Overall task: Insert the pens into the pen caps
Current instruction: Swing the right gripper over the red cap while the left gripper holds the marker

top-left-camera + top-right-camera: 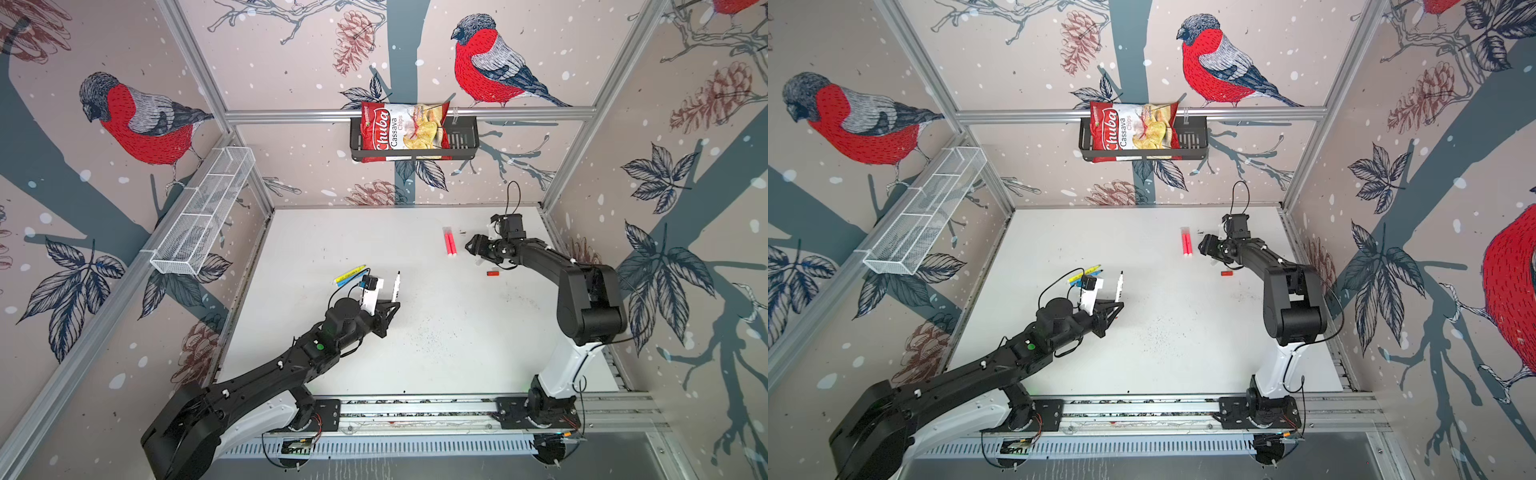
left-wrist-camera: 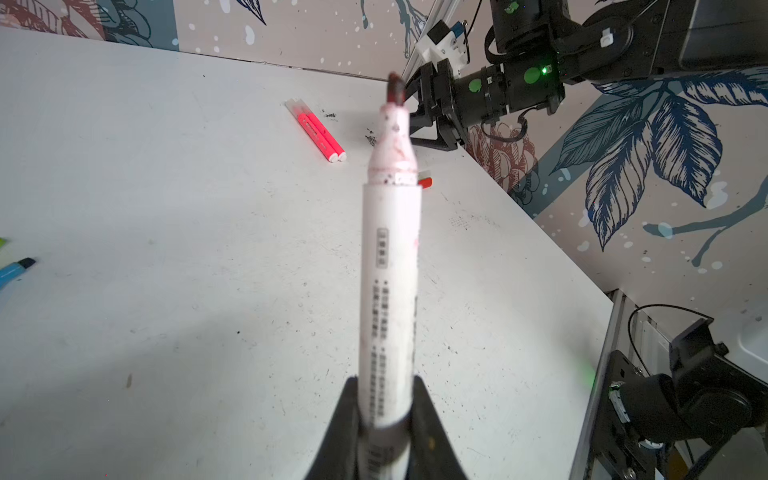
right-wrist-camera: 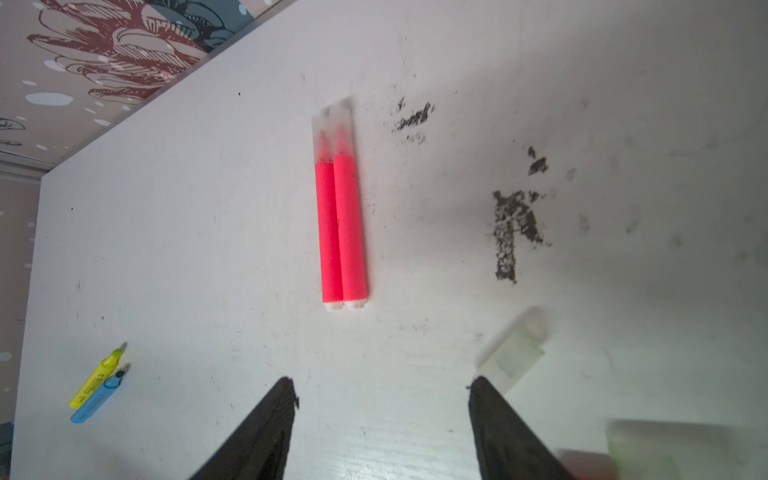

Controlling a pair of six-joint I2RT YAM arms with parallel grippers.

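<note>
My left gripper (image 1: 392, 305) (image 2: 384, 380) is shut on the lower end of a white-bodied pen (image 1: 397, 286) (image 2: 390, 270). The pen stands tilted above the table with its bare dark red tip up. Two neon pink pens (image 1: 450, 241) (image 3: 340, 224) lie side by side with clear caps (image 3: 334, 124) over their tips. My right gripper (image 1: 473, 249) (image 3: 382, 386) hovers open just right of them, nothing between its fingers. A loose clear cap (image 3: 513, 353) lies beside one finger. A red cap (image 1: 493, 273) (image 2: 426, 182) rests nearby. Yellow (image 3: 97, 376) and blue (image 3: 99, 399) pens lie uncapped at the left.
A black basket (image 1: 461, 139) holding a chips bag (image 1: 405, 126) hangs on the back wall. A white wire basket (image 1: 203, 212) is fixed to the left wall. Dark smudges (image 3: 513, 224) mark the white table (image 1: 436, 332) near the pink pens.
</note>
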